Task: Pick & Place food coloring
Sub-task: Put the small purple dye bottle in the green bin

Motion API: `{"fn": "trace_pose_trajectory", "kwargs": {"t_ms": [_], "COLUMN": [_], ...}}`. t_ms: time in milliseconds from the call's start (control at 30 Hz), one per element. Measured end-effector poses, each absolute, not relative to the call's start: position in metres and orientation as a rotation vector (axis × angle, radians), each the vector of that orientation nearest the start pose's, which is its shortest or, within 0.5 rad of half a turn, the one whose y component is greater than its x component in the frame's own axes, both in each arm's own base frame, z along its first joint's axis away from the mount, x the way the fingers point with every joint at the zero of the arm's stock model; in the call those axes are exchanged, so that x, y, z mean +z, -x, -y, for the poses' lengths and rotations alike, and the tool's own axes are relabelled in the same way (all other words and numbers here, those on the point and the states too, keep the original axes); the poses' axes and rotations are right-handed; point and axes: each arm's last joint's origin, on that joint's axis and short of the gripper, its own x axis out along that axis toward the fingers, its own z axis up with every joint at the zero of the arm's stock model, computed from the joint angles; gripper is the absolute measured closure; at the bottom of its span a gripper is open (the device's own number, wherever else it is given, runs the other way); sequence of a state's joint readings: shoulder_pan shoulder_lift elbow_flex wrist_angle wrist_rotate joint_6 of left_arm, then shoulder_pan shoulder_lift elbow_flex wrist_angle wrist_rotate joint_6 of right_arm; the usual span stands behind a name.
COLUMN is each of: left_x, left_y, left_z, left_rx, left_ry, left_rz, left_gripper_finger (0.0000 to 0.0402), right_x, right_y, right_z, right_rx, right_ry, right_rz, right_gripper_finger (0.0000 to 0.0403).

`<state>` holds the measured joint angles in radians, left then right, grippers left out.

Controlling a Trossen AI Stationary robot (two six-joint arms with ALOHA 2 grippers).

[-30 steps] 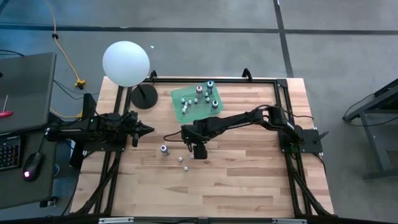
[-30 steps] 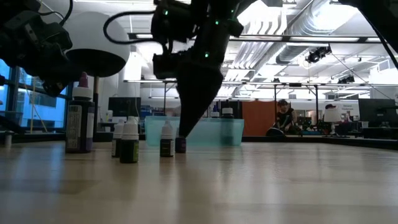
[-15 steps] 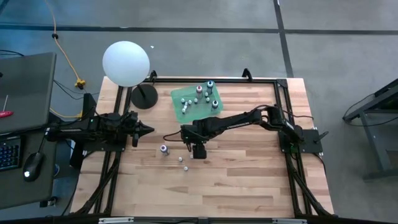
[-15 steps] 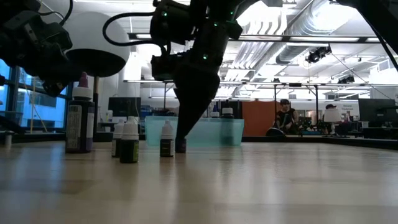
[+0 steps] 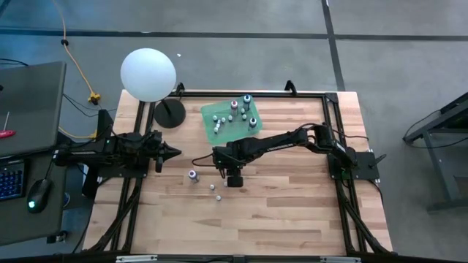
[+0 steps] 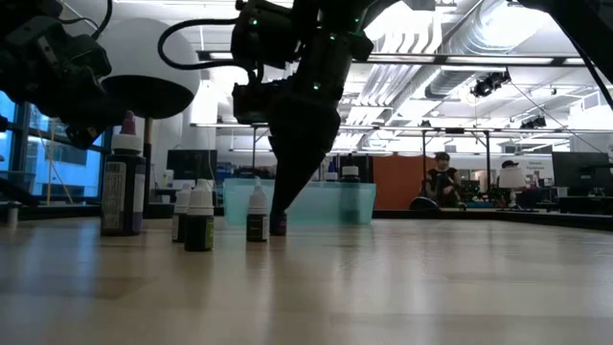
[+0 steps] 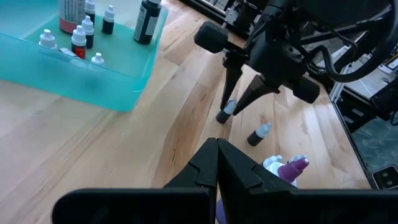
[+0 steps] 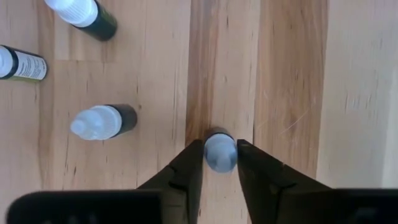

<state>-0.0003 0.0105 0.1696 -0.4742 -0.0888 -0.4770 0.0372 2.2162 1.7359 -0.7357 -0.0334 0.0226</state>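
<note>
While the left gripper [image 7: 217, 163] waits clenched near the table's [image 5: 292, 219] left side, the right gripper [image 8: 220, 155] stands mid-table, its fingers grasping a small white-capped bottle [image 8: 219, 152] upright on the wood. Three more bottles [image 8: 102, 121] stand close beside it, crowding that side; the other side is bare wood. The green tray [image 5: 212, 130] of bottles sits behind, beside the lamp base [image 5: 170, 114].
</note>
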Motion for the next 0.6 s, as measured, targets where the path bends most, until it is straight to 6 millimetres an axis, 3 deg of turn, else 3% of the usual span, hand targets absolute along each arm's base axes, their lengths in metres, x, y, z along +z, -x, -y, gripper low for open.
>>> {"fn": "trace_pose_trajectory", "kwargs": {"t_ms": [200,367,600], "left_x": [0.174,0.174,0.174], "left_y": [-0.08,-0.08,-0.08], "left_z": [-0.003,-0.003,-0.003], "left_rx": [0.161,0.162,0.162], "left_ry": [0.459,0.459,0.459], "left_rz": [-0.288,-0.288,-0.287], "left_gripper_finger": [0.0401,0.0401,0.0401], "right_x": [0.164,0.166,0.186], "right_y": [-0.457,-0.456,-0.45], "right_z": [-0.018,-0.018,-0.01], "right_rx": [0.051,0.035,0.008], "right_ry": [-0.024,-0.05,-0.083], "right_rz": [-1.216,-1.217,-1.202], "right_gripper_finger": [0.0347,0.0343,0.0349]}}
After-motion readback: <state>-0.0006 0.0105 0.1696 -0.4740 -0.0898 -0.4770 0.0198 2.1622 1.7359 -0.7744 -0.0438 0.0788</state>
